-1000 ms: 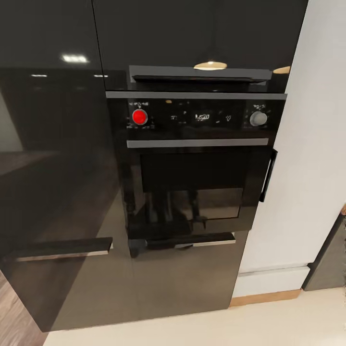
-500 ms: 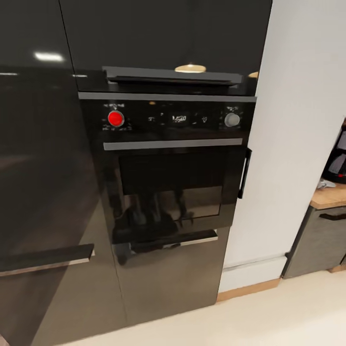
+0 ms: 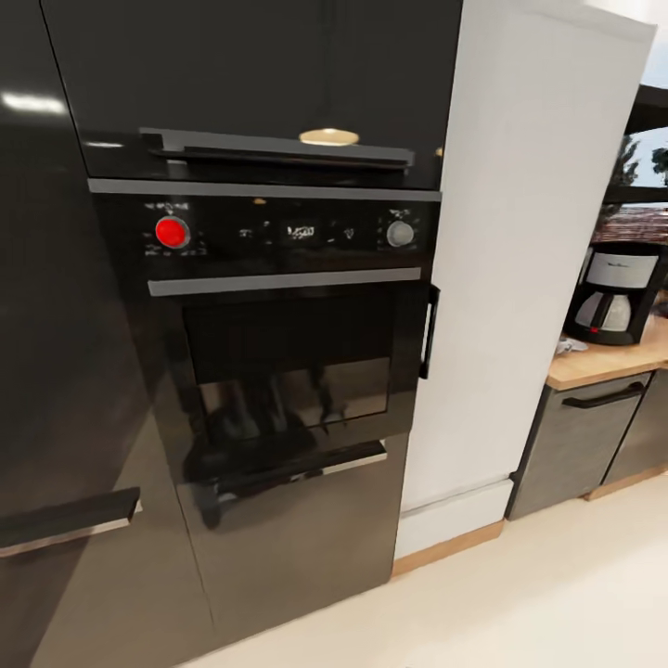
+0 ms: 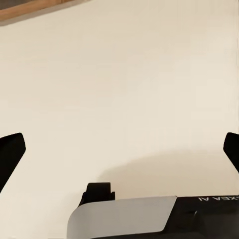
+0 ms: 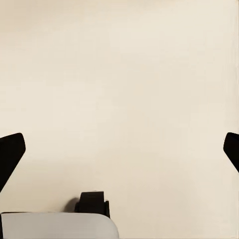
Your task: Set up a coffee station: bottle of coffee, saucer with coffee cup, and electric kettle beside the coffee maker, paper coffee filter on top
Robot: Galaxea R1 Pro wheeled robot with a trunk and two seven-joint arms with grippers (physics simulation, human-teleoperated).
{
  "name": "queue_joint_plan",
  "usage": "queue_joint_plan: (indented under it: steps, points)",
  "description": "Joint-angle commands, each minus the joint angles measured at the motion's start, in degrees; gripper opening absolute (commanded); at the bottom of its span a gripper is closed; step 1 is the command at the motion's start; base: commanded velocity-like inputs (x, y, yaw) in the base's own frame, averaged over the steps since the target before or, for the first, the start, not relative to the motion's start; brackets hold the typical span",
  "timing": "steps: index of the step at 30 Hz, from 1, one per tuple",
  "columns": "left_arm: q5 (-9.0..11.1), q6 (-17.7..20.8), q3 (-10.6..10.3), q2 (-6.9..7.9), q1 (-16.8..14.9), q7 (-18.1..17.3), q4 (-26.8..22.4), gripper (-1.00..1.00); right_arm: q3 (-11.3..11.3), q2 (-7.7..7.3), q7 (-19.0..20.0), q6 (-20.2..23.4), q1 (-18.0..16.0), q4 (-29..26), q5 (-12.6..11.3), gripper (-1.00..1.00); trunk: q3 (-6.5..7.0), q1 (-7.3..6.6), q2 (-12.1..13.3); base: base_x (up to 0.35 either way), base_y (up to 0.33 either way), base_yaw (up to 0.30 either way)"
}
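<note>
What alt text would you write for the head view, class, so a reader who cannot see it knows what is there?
A glossy black built-in oven with a red knob sits in dark cabinets. Past a white wall panel, the coffee maker stands on the kitchen countertop at the right edge.

Showing mirrored lettering, seemingly "GALAXEA AI", partly cut off, on the left arm's black housing (image 4: pixel 209 219). Glowing unreadably small on the oven's display (image 3: pixel 299 232); blurring beyond reading on the coffee maker (image 3: pixel 614 295).
</note>
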Motion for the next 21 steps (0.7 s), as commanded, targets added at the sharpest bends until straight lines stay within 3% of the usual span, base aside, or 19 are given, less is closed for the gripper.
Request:
queue_joint_plan:
  steps: [1, 21]
  points:
    - [0.0, -0.1, 0.0, 0.00, 0.0, 0.0, -0.1, 1.00, 0.0, 0.00, 0.0, -0.2, 0.0, 0.1, 0.0, 1.00, -0.02, 0.00, 0.0, 0.000, 0.000, -0.236]
    - [0.1, -0.1, 0.1, 0.00, 0.0, 0.0, -0.1, 1.00, 0.0, 0.00, 0.0, -0.2, 0.0, 0.1, 0.0, 1.00, 0.59, 0.00, 0.0, 0.000, 0.000, -0.236]
